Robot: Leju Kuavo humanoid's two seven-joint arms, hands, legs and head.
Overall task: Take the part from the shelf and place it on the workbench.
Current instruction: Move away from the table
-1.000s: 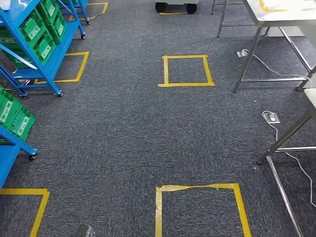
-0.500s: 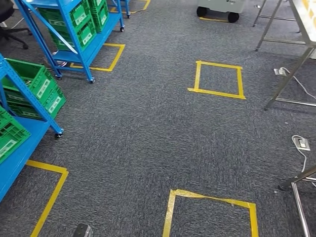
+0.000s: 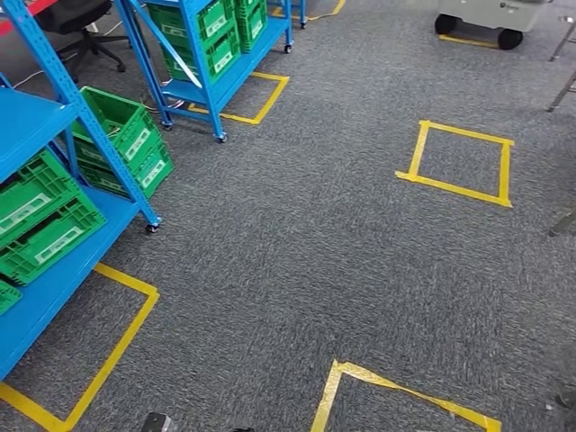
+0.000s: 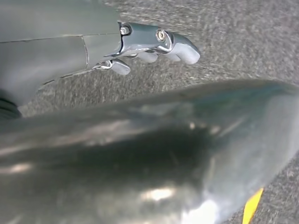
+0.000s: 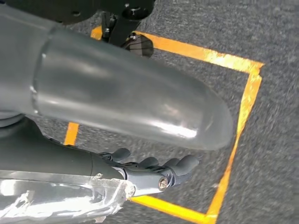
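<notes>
While the robot faces the blue metal shelf rack (image 3: 40,180) at its left, both arms hang down. Left hand (image 4: 155,44) has its fingers loosely extended and holds nothing; right hand (image 5: 151,170) likewise, fingers gently curled over the grey carpet (image 3: 285,252), nothing in them. The part itself can't be made out; presumably it sits in one of the green plastic crates (image 3: 48,216) on the rack.

Risks, as I judge them: stopping off the yellow tape square (image 3: 75,360) beside the rack would leave the crates out of reach; the rack's slanted blue brace (image 3: 102,135) could catch an arm; picking the wrong crate is possible.

Crates carry white labels (image 3: 58,245), too small to read.
</notes>
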